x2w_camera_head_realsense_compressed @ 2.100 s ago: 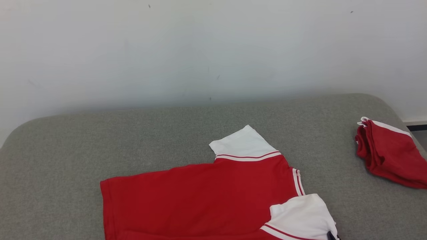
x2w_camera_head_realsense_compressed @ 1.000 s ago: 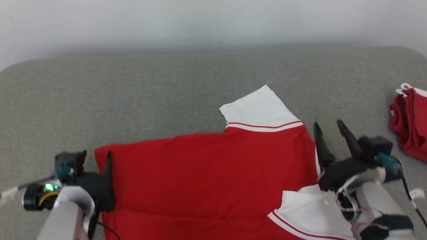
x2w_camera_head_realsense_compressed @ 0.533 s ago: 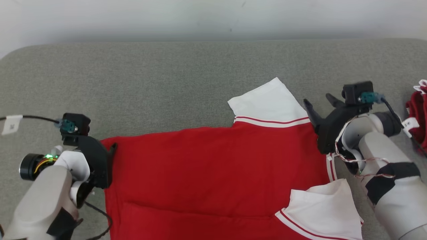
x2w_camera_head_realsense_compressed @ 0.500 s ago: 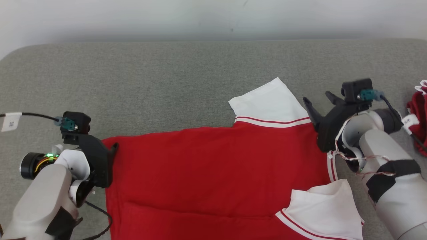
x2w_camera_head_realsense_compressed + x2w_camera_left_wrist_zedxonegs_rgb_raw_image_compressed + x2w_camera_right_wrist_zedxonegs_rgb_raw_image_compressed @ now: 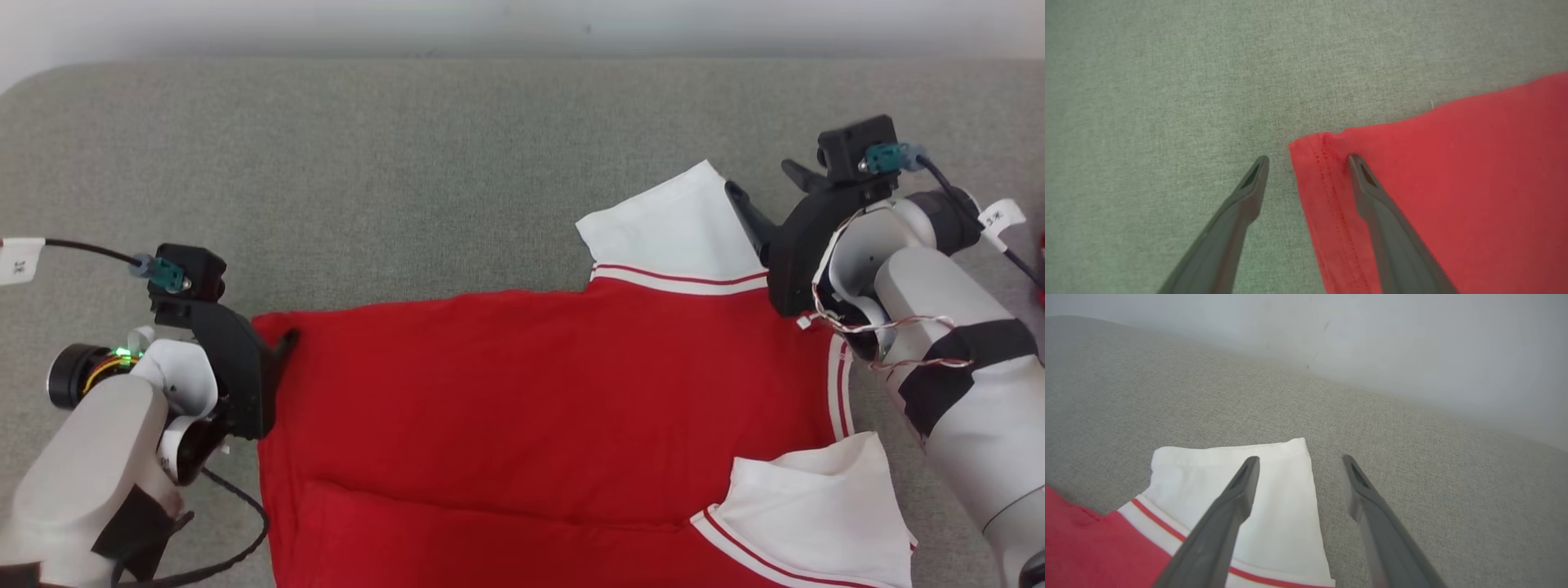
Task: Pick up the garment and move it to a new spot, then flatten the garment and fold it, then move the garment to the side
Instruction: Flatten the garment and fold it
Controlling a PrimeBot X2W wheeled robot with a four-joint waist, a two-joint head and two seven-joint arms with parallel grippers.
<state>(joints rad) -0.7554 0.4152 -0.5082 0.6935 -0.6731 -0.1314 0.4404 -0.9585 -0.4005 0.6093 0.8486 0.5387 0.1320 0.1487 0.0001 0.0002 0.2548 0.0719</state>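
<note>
We see both claws spread wide, with nothing gripped in either. The left claw (image 5: 1308, 158) straddles the far corner of the hem (image 5: 1316, 171) of the red garment (image 5: 522, 392). One finger (image 5: 1372, 196) lies over the red cloth just inside the stitched hem, and the other sits over the bare grey padded surface (image 5: 367, 163) just beside that corner. We cannot tell whether the tips press on the cloth or hang just above it.

The right claw (image 5: 759, 176) straddles the outer edge of the far white sleeve (image 5: 669, 229). In the right wrist view one finger (image 5: 1237, 494) crosses the white fabric and the other is over the grey surface beside it.

The garment lies spread on the grey surface in front of us, in the near half of the head view. Its long axis runs side to side, with the hem at our left and the shoulders at our right. The far sleeve points away from us (towards the pale wall (image 5: 1412, 355)). The near sleeve (image 5: 816, 506) lies at the lower right, angled to the right and away from us. A crease runs lengthwise across the red cloth near its closer edge.
</note>
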